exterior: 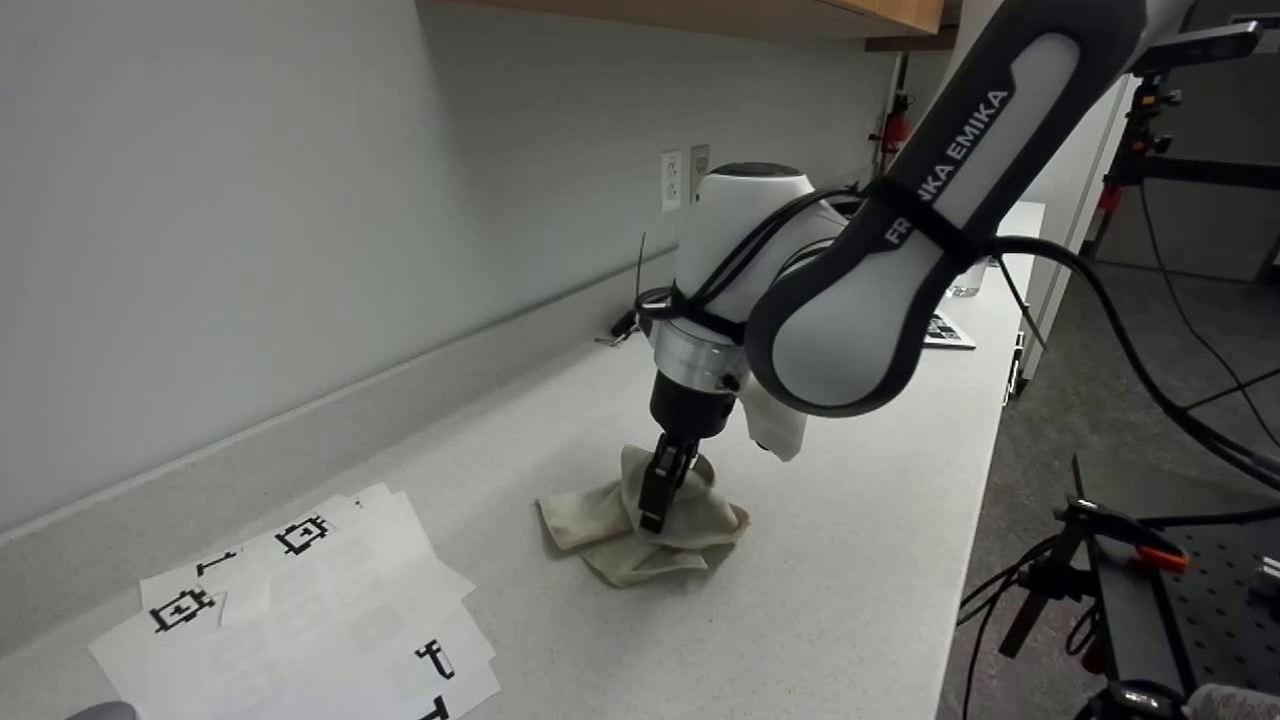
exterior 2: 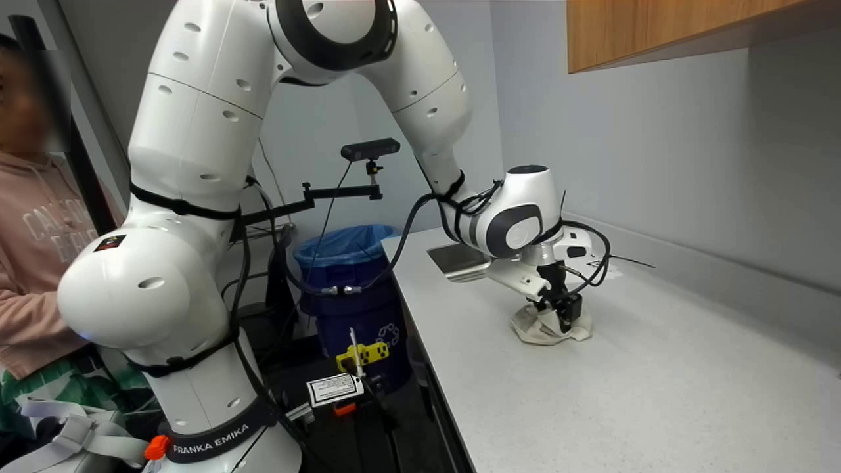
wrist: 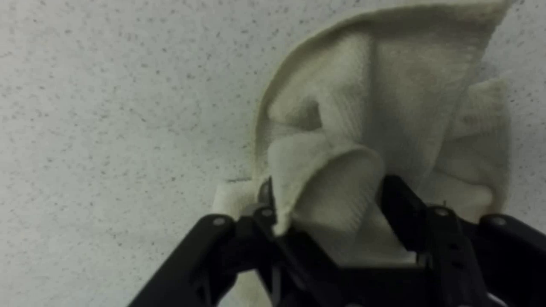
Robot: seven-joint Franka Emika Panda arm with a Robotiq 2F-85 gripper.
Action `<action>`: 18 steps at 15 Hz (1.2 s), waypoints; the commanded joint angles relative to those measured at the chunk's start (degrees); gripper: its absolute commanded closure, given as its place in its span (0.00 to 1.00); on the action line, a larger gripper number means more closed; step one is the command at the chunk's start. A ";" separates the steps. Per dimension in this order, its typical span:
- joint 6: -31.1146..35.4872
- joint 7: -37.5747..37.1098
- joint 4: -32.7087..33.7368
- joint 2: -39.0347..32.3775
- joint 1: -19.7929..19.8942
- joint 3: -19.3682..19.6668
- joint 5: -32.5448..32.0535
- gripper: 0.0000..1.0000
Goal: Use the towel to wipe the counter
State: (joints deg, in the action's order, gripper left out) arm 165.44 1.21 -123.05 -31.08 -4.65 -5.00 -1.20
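Dark jaws stand apart with part of the towel [wrist: 384,123] between them.

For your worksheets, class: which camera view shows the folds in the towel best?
The wrist view: the towel fills much of it, showing individual creases. Both exterior views show it smaller, crumpled on the counter and partly hidden behind the gripper.

Wrist view dim, claw [wrist: 330,194] soft-edged; wall [exterior: 490,190] shadowed below cabinet [exterior: 750,14]
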 commanded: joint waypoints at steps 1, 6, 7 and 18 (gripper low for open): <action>1.14 0.07 -0.25 0.69 -0.89 1.66 -1.58 0.69; 2.01 -0.23 -2.07 3.10 0.18 2.60 -1.27 1.00; 2.35 -0.50 -2.71 3.89 0.23 3.23 -1.35 1.00; 7.54 -7.55 -10.26 10.22 -3.03 20.28 -8.59 0.98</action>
State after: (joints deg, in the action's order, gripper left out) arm 170.80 -2.61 -130.27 -22.86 -4.88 9.81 -6.24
